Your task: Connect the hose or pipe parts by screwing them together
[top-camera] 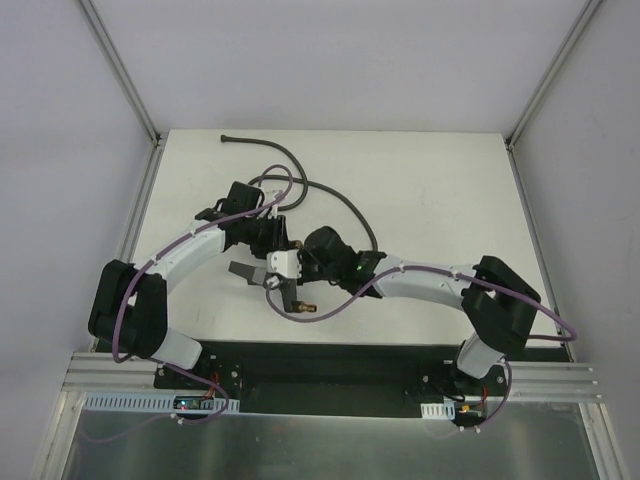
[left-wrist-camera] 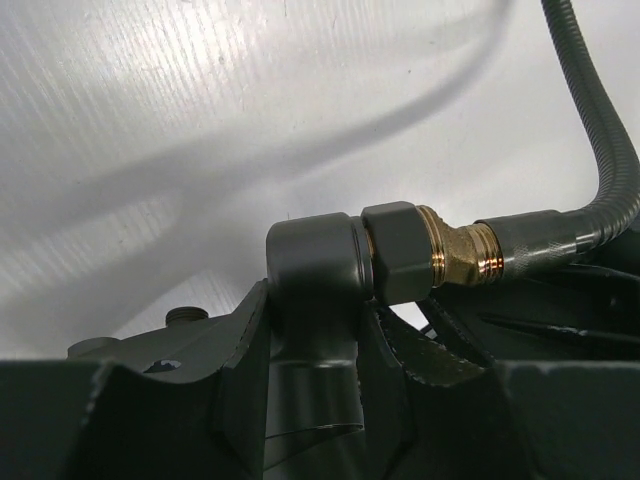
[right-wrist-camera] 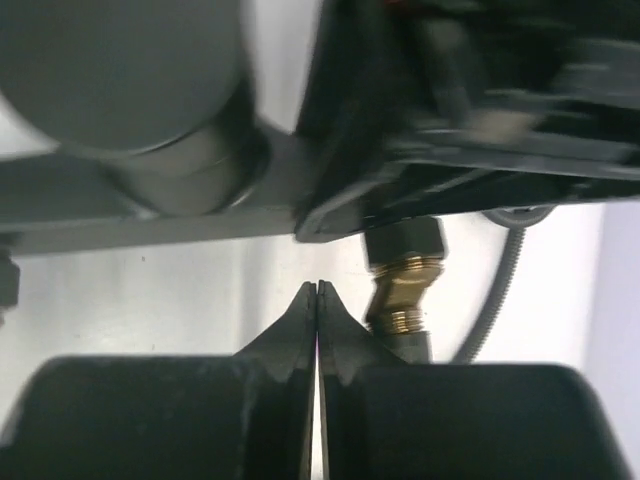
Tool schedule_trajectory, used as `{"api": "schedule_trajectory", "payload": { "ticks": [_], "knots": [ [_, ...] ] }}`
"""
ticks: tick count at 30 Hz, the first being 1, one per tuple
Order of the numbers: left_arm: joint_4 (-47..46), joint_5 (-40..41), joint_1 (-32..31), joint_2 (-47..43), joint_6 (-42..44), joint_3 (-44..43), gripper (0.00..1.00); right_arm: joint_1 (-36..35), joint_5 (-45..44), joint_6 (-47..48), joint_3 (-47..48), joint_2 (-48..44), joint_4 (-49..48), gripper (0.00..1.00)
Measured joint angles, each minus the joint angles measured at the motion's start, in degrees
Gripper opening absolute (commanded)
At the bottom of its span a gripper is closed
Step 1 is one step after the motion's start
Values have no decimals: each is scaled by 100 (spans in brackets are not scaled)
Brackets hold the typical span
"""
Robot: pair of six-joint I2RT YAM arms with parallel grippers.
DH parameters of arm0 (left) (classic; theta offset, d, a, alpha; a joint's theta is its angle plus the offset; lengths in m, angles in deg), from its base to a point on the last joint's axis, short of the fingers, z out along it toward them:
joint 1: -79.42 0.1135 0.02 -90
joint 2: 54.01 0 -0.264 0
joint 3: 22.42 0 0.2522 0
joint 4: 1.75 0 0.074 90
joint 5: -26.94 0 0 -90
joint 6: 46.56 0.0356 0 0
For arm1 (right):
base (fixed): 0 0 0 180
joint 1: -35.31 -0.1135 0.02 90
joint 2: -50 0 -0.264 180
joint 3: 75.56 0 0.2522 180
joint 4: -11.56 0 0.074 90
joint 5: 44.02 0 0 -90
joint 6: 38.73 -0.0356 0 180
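Right jaws pressed together on nothing; brass nut (right-wrist-camera: 405,290) sits just beside their tips, untouched. Left jaws pinch the forked fitting (left-wrist-camera: 318,265), hose (left-wrist-camera: 612,170) running out sideways from it. Right arm looks nearer the nut: should open, then shift across onto it.

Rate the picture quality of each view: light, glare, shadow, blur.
Top external: even, soft light, sharp throughout, with only faint shadows on the table. Left wrist: glare on the table at upper left and a soft curved shadow band across it; the hose, fitting and brass nut are sharp, and the nut glints. Right wrist: the upper half is smeared and out of focus; the nut is crisper.
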Motion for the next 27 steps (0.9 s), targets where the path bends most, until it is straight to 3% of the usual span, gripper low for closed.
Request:
{"api": "schedule_trajectory", "payload": {
  "ticks": [5, 14, 19, 20, 21, 24, 27],
  "knots": [
    [-400, 13, -2, -179, -127, 212, 0, 527, 1165, -1268, 608, 48, 452, 1],
    [-643, 267, -39, -289, -170, 358, 0, 1346, 3449, -3082, 782, 409, 706, 1],
    [-638, 413, -66, -291, -170, 426, 0, 1670, 4122, -3880, 833, 538, 702, 23],
    [-647, 422, -63, -291, -173, 426, 0, 1705, 4151, -3952, 800, 509, 656, 30],
    [-649, 435, -63, -291, -175, 426, 0, 1714, 4155, -3989, 767, 474, 643, 47],
    [-566, 501, -63, -291, -173, 422, 0, 1683, 4107, -4004, 551, 197, 651, 66],
    [-428, 509, -63, -286, -157, 407, 0, 1565, 3821, -3705, 278, -297, 654, 77]
  ]
}}
